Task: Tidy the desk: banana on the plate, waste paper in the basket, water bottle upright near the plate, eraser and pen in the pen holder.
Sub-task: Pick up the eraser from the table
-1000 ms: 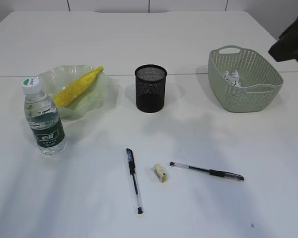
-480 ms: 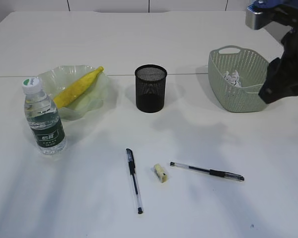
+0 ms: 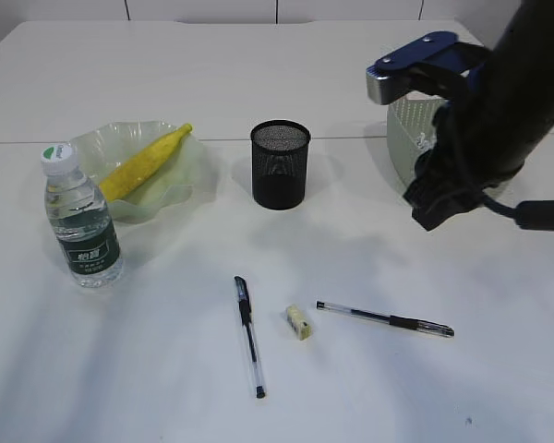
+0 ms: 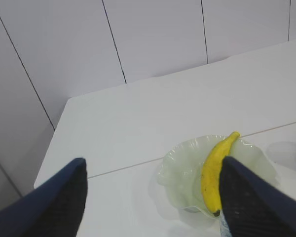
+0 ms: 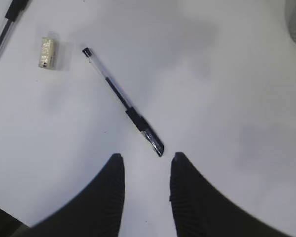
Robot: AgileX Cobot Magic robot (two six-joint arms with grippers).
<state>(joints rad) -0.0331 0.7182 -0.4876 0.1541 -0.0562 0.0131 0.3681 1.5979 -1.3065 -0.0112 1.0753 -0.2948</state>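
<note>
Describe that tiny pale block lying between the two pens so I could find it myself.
Start at the black mesh pen holder in the middle of the white desk and look toward the near edge. Two pens lie there, one lengthwise, one crosswise; the eraser sits in the gap between them. It is the only short, cream-coloured block, with dark smudges.

The water bottle (image 3: 81,221) wears a dark green label (image 3: 90,249) with white writing, too small and blurred to make out. No other lettering shows anywhere.

Exterior slants down over desk (image 3: 258,74); right wrist overhead, sharing eraser (image 5: 48,52).
</note>
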